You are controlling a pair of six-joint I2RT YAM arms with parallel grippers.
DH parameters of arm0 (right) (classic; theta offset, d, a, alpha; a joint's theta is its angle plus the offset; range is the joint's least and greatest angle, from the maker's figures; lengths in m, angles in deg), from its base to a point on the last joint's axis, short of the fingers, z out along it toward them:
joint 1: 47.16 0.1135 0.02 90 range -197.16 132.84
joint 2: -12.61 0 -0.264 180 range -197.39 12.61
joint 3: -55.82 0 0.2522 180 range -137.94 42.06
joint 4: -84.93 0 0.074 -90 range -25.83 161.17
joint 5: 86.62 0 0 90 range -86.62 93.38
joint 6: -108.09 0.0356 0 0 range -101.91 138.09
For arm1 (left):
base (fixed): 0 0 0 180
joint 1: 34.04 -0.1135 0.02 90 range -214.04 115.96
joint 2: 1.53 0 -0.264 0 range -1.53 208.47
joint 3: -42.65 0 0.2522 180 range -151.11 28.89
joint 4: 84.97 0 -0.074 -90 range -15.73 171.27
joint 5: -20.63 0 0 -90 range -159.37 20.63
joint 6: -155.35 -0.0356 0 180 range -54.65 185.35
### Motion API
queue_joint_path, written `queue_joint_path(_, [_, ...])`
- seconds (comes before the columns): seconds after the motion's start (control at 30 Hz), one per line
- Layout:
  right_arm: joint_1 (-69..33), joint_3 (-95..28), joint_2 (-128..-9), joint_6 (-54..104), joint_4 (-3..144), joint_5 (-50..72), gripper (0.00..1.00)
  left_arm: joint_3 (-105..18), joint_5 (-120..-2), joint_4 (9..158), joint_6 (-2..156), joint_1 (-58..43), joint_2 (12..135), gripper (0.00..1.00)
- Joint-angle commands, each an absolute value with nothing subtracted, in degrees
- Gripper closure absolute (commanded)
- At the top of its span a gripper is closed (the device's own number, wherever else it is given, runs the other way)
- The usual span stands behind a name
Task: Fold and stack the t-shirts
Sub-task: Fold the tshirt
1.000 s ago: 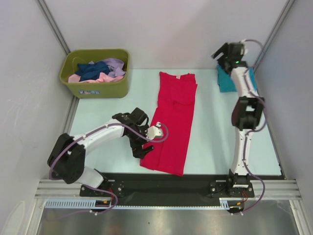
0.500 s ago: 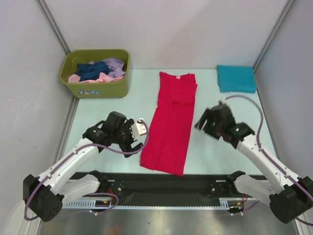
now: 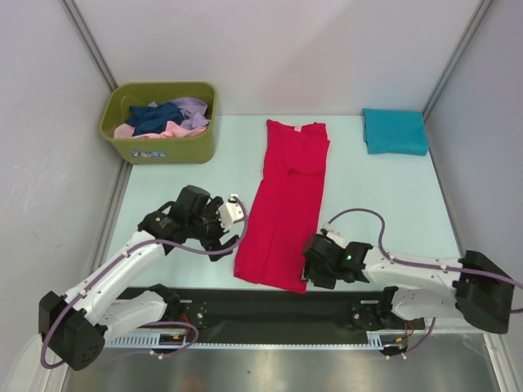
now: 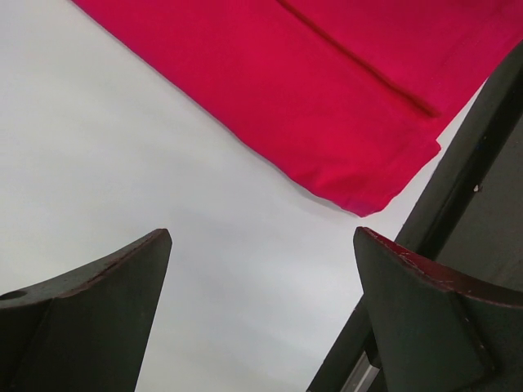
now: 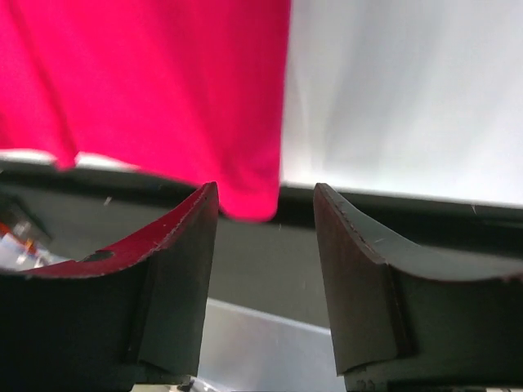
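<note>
Presently the half-folded red tee (image 3: 286,204) is being flanked by left gripper (image 4: 261,235) and right gripper (image 5: 265,189), jaws apart; teal tee (image 3: 395,131) done, binned tees (image 3: 163,116) pending.

No legible text; bin sticker (image 3: 149,153) too small

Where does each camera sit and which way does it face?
Top external: above and behind the bases, looking down at the table; both arms show, red t-shirt between them.
Left wrist: on the left arm, looking past the open left end effector at the shirt's near-left corner.
Right wrist: on the right arm, looking past the right end effector at the shirt's near-right corner.
Shared: all three show the red t-shirt; both wrist views its near hem.
</note>
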State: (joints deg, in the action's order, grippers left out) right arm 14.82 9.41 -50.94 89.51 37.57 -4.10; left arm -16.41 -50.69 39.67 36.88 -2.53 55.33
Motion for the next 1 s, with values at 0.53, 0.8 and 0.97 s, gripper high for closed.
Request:
queue_joint_path(0.53, [6.11, 14.19, -47.26, 87.44, 32.07, -3.65, 1.0, -6.21, -37.81, 45.39, 17.91, 2.42, 38.91, 0.17])
queue_joint_path(0.8, [0.4, 18.42, -41.53, 82.34, 30.91, 0.57, 1.0, -0.46, -47.03, 56.39, -0.29, 22.81, 51.6, 0.19])
queue_joint_path(0.97, [-1.89, 18.24, -43.28, 79.62, 32.23, 2.06, 1.0, 0.06, -47.84, 61.75, -9.7, 24.32, 58.75, 0.19])
